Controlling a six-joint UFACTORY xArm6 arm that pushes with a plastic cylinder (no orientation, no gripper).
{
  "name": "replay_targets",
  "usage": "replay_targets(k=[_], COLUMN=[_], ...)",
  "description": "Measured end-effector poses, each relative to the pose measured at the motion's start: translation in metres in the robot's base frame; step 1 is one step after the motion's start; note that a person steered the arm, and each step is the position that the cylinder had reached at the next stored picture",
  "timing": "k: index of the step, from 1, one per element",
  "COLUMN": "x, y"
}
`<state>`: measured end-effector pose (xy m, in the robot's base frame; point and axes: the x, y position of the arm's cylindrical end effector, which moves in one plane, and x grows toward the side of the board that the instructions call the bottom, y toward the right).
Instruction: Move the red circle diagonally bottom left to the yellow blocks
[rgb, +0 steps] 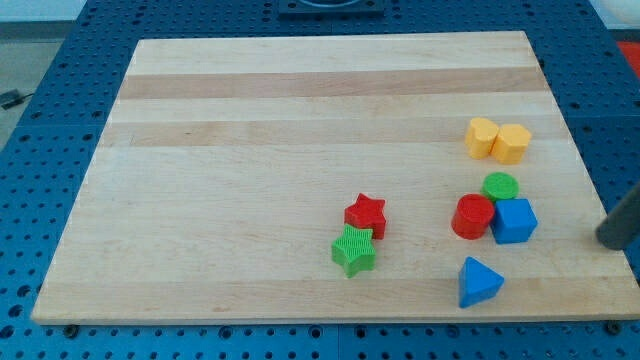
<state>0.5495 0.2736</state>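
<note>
The red circle (472, 216) stands at the view's lower right, touching the blue cube (514, 221) on its right and the green circle (500, 186) just above it. Two yellow blocks (483, 137) (512, 143) sit side by side further up, above the green circle. My tip (610, 240) is at the view's right edge, to the right of the blue cube and apart from it.
A red star (366, 214) and a green star (354, 250) touch each other left of the red circle. A blue triangle (478, 282) lies below the red circle. The wooden board's right edge (590, 210) runs close to my tip.
</note>
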Motion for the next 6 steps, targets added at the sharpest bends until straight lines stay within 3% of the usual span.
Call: replay_targets(k=[3,6], x=[0.022,-0.024], y=[-0.068,-0.174])
